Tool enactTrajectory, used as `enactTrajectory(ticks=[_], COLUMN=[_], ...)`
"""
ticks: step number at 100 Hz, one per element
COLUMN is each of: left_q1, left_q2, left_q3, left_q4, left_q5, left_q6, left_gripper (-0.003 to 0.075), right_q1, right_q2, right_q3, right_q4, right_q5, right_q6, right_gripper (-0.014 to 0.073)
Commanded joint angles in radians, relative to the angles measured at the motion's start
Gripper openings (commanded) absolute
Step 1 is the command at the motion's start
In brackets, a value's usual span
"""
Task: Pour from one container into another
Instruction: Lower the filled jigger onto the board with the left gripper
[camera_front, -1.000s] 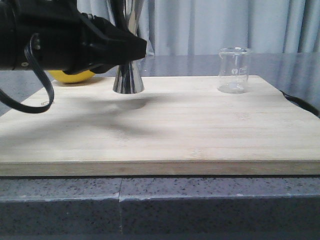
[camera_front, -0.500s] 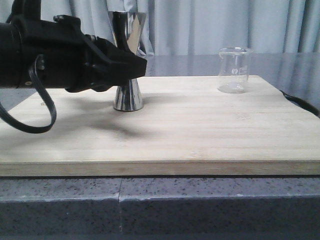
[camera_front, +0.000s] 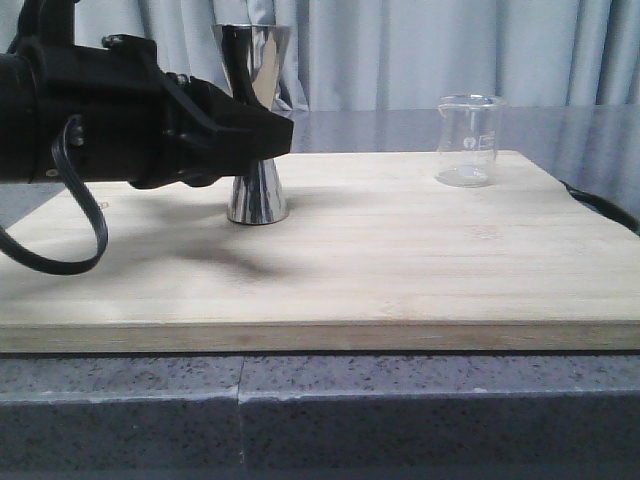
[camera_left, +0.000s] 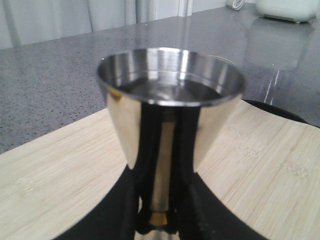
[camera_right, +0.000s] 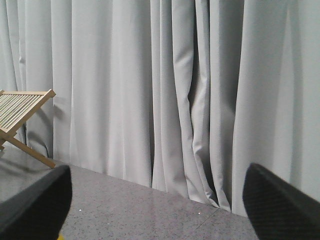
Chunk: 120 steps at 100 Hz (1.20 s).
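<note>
While the left tool sits clamped on the waist of the steel jigger, which stands on the wooden board toward its left rear, the glass beaker waits untouched near the far right corner; the right tool hangs spread wide, empty. I judge the beaker light, rigid, slick and breakable; gentle pressure around its mid-wall, lip turned toward the jigger, seems safest. Polished steel looks slippery; the narrow gold-banded waist gives the surest hold on the worktop.
</note>
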<state>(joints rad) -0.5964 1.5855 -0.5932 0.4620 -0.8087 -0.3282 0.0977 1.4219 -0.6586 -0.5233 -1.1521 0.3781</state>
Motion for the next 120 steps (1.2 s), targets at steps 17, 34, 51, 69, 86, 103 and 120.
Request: enactTrajectory(ticks=[17,34,51,69,86,103,120], left_q1=[0.002,0.002,0.002,0.002,0.002,0.002,0.002], left_q2=[-0.028,-0.028,-0.028,-0.028,-0.028,-0.028,-0.028], left_q3=[-0.019,-0.019,-0.019,-0.019,-0.019,-0.019,-0.019], left_q4=[0.005,0.005,0.005,0.005,0.005,0.005,0.005], left_q5=[-0.087,-0.085,-0.085,-0.085,-0.085,-0.085,-0.091], left_q6=[-0.001,-0.001,-0.001,-0.001,-0.001,-0.001,-0.001], left_gripper=[-0.0018,-0.0017,0.0013,0.0103,0.0110,0.0110,0.0139], right_q1=[-0.005,-0.005,-0.005,-0.005,-0.005,-0.005,-0.005], right_q2=[-0.037,-0.037,-0.037,-0.037,-0.037,-0.037,-0.037], right_q3=[-0.020,-0.020,-0.020,-0.020,-0.020,-0.020,-0.020], right_q4=[0.024,0.024,0.024,0.024,0.024,0.026,0.026], right_q5=[-0.148,-0.148,-0.148,-0.148,-0.148,-0.148,-0.148], right_q6=[-0.001,-0.001,-0.001,-0.001,-0.001,-0.001,-0.001], right_gripper=[0.0629,0.0629,0.0629,0.0629,0.0629,0.0629,0.0629])
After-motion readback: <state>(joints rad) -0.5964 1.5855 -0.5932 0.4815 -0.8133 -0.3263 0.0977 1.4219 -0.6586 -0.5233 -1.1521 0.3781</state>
